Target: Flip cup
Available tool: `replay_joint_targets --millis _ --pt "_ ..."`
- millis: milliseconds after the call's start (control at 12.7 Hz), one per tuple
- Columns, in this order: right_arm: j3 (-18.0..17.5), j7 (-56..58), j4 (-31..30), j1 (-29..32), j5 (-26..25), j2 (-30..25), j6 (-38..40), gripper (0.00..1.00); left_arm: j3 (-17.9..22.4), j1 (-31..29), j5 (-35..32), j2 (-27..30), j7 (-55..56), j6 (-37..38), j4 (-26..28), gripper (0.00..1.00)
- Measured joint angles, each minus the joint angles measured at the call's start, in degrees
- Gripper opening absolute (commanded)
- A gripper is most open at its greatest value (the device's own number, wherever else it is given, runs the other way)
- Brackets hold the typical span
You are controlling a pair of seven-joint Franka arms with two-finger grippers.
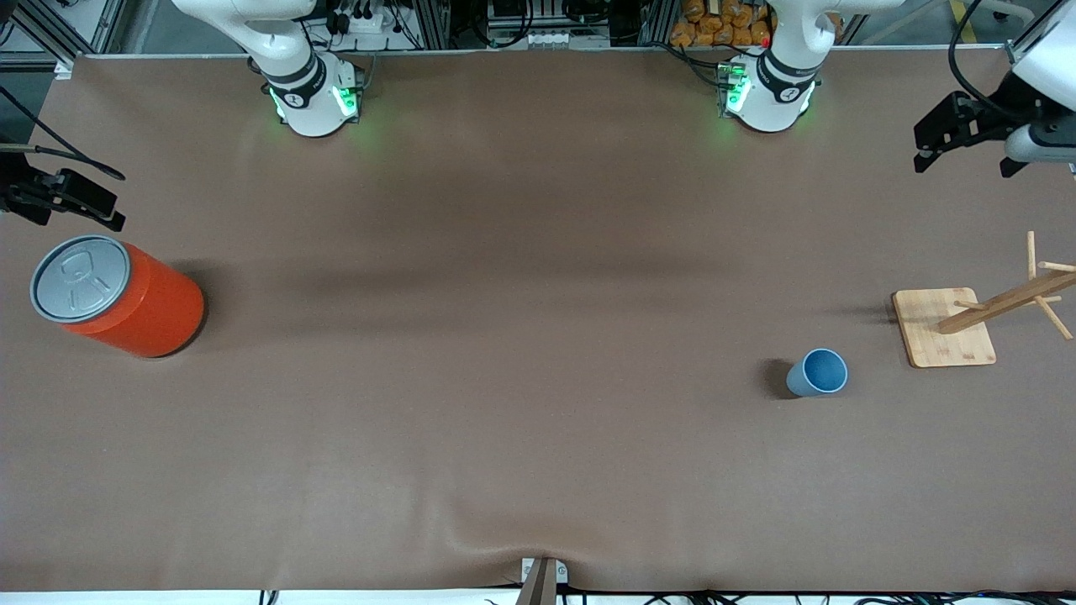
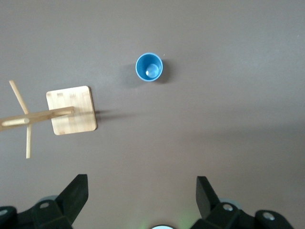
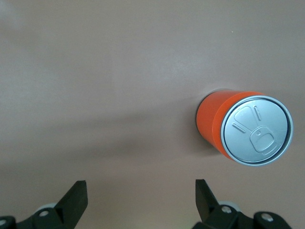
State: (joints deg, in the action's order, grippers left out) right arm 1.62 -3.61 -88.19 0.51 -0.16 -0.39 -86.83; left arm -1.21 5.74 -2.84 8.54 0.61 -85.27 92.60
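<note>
Cup [image 1: 817, 373] sits upright on the table [image 1: 504, 378], mouth up, darker blue inside showing. It is the item nearest the front camera, toward the left arm's end. In the left wrist view the cup [image 2: 149, 67] stands alone on bare mat, nothing touching it.

Wooden rack [image 1: 946, 326] is slightly farther back, near the cup but apart from it; square base flat on the table, pegged stem standing straight up. Stem tip runs out of the front view, so can't tell how it ends.

Orange can [image 1: 118, 294] with grey pull-tab lid stands at the right arm's end, well apart from the cup.

Right gripper [image 1: 63, 197] hangs over the table by the can, fingers [image 3: 76, 198] spread wide, holding nothing.

Left gripper [image 1: 967, 139] hangs over the left arm's end of the table, above the rack's area, fingers [image 2: 76, 193] spread wide, empty.
</note>
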Motion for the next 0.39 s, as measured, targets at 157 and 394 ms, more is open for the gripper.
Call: replay_joint_targets --millis 157,394 --pt "0.0 0.0 0.0 0.0 0.0 0.0 0.0 1.0 0.0 -1.0 0.0 0.6 0.0 0.0 1.1 1.0" --pt "0.0 0.0 0.0 0.0 0.0 0.0 0.0 1.0 0.0 -1.4 0.0 0.6 0.0 0.0 1.3 1.0"
